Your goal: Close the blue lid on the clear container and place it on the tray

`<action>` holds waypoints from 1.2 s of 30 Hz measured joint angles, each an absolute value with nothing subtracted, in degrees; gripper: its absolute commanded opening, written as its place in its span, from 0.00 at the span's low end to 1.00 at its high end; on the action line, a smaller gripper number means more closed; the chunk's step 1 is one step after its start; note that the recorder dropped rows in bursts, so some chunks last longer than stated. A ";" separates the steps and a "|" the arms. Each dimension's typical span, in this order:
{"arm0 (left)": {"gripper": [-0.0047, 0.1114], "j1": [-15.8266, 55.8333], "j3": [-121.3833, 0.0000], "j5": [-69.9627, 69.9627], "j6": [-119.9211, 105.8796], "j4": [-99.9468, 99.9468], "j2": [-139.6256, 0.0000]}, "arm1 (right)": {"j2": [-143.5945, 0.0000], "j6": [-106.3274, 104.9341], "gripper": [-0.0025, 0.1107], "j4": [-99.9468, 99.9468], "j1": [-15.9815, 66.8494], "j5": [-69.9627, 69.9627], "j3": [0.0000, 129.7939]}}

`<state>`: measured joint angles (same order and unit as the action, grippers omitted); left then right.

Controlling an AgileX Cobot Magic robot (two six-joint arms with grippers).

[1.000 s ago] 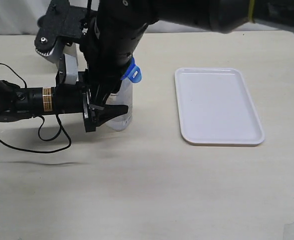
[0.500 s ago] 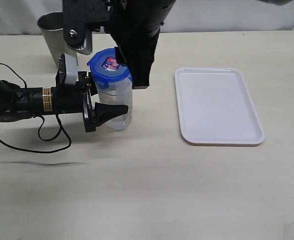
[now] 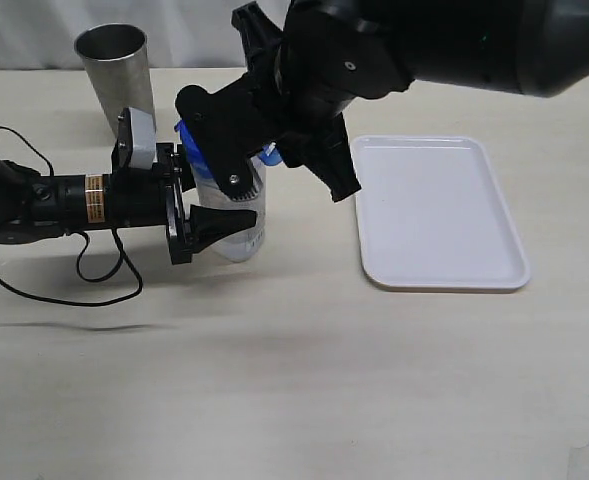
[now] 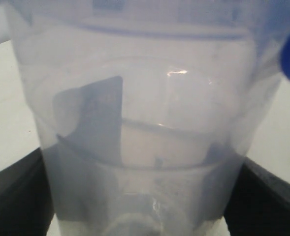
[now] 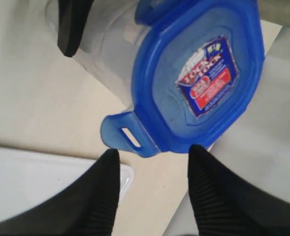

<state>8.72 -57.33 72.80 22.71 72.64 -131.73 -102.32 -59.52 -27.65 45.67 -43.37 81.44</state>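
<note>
Where the metal cup (image 3: 114,70) stands back-left of the clear container (image 3: 246,238), the left gripper (image 3: 229,222) clamps that container's side. The blue lid (image 5: 199,83) sits atop it, one flap (image 5: 127,135) jutting out, with the right gripper (image 5: 153,152) partly open above. Bare table (image 3: 304,380) separates the container from the tray (image 3: 439,210), rightward.

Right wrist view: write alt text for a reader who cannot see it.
A blue lid with a red-and-white sticker sits on a clear container, seen from above, one flap sticking out. Two black fingers stand apart beside the lid's edge, and a corner of the white tray shows next to one of them.
</note>
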 measured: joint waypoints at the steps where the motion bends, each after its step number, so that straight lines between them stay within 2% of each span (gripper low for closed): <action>1: 0.04 8.72 -57.33 72.80 22.71 72.64 -131.73 | -102.32 -59.25 0.39 -27.92 45.67 -43.01 81.44; 12: 0.04 8.72 -57.33 72.80 23.24 72.53 -131.73 | -105.14 -57.76 0.33 -28.16 45.67 -40.74 81.22; 18: 0.04 8.72 -57.33 72.80 23.76 72.03 -131.73 | -105.61 -57.76 0.21 -27.52 45.46 -39.59 81.46; 28: 0.04 8.06 -57.33 72.80 24.58 71.59 -131.73 | -107.52 -55.07 0.20 -27.28 45.35 -36.06 81.36; 32: 0.04 7.95 -57.28 72.80 24.58 71.46 -131.73 | -107.36 -54.84 0.16 -27.52 44.98 -32.31 79.38; 36: 0.04 7.95 -57.28 72.59 24.29 71.21 -131.73 | -107.26 -54.67 0.18 -27.50 44.75 -31.30 78.68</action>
<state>7.95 -57.28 72.59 24.29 71.21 -131.73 -107.26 -54.67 -27.50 44.75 -31.30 78.68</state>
